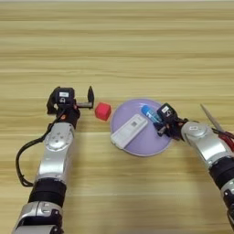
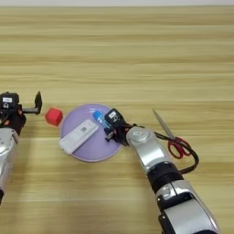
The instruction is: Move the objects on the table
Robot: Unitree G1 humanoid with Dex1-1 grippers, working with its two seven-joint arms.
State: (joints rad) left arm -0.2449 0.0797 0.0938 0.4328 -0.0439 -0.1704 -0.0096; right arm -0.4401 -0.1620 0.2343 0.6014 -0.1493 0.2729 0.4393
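Observation:
A red cube [image 1: 103, 111] lies on the table [image 1: 117, 50], just left of a round purple plate [image 1: 153, 146]. On the plate rest a white flat bar [image 1: 129, 131] and a blue tube, most of which shows. My right gripper [image 1: 164, 118] is at the tube's near end at the plate's right side and hides only that end. My left gripper [image 1: 71, 98] stands open left of the cube. Its nearer finger [image 1: 90, 94] is a short gap from the cube, which lies outside the jaws.
Red-handled scissors [image 2: 171, 135] lie on the table right of the plate, blades pointing away, close beside my right forearm. A black cable loops by my left arm [image 1: 20, 160].

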